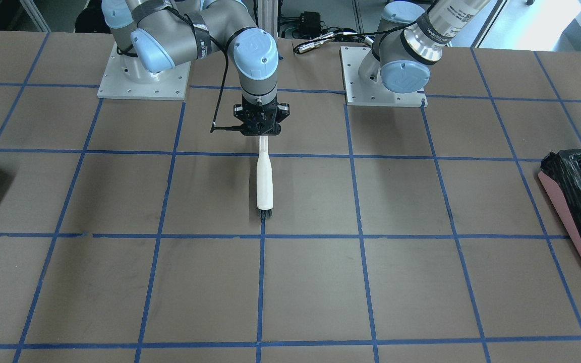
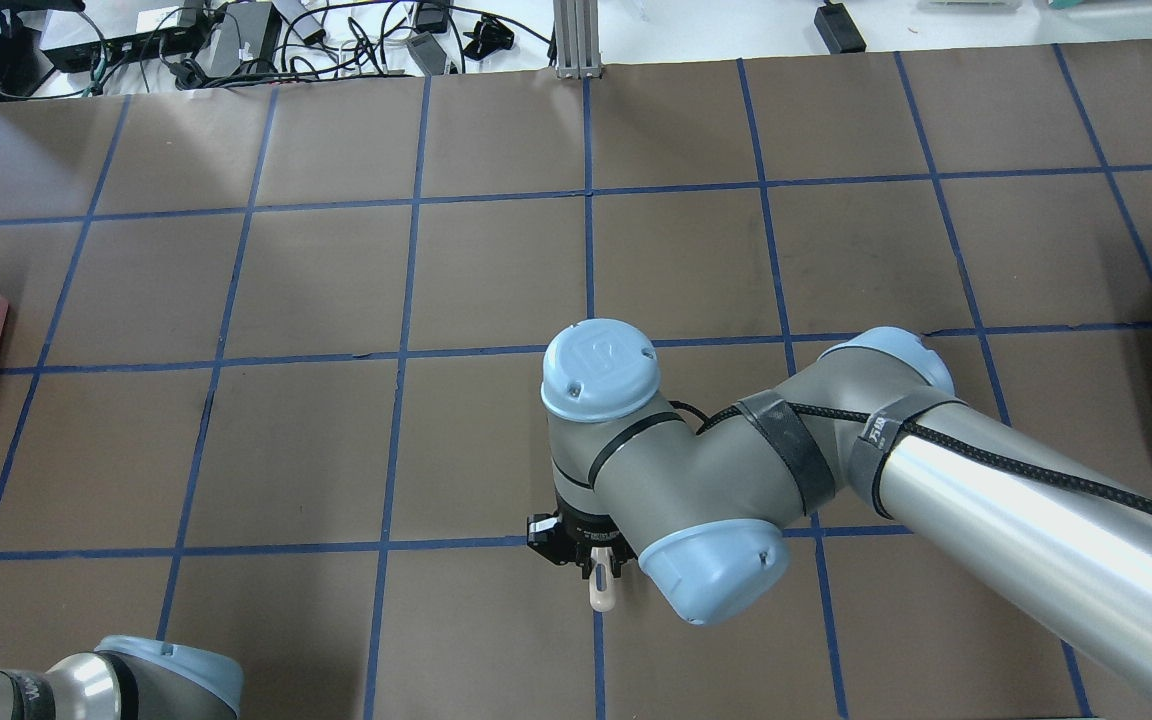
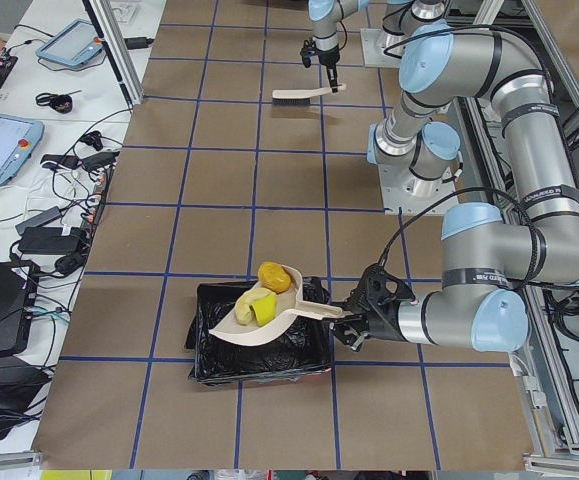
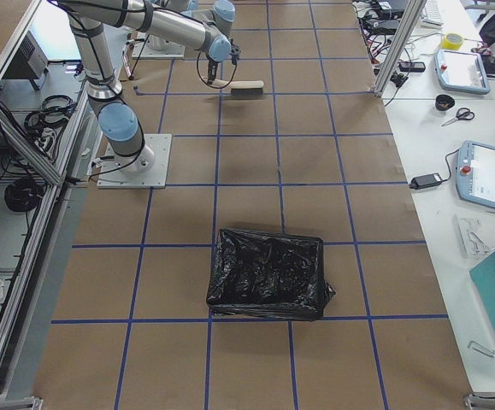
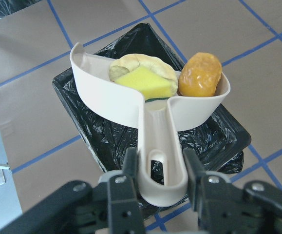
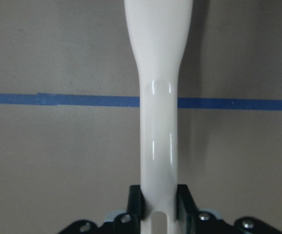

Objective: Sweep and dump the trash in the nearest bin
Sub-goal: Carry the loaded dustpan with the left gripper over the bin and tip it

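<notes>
My left gripper [image 5: 161, 168] is shut on the handle of a cream dustpan [image 5: 131, 97] and holds it over the pink-sided bin [image 5: 106, 131] lined with a black bag. The trash lies in the pan: an orange-brown lump [image 5: 200, 74], a yellow wedge [image 5: 145, 83] and a pale crescent [image 5: 133, 64]. In the exterior left view the pan [image 3: 269, 325] sits above the bin [image 3: 269, 360]. My right gripper [image 1: 260, 128] is shut on a white brush [image 1: 265, 179], with its bristles on the table at the middle. The brush handle [image 6: 158, 97] fills the right wrist view.
The bin [image 1: 573, 201] stands at the table's end on my left. A second plain black-bagged container [image 4: 268, 273] stands at the end on my right. Blue tape lines grid the brown table [image 1: 321, 282]. The arm bases [image 1: 144, 80] stand at the near edge.
</notes>
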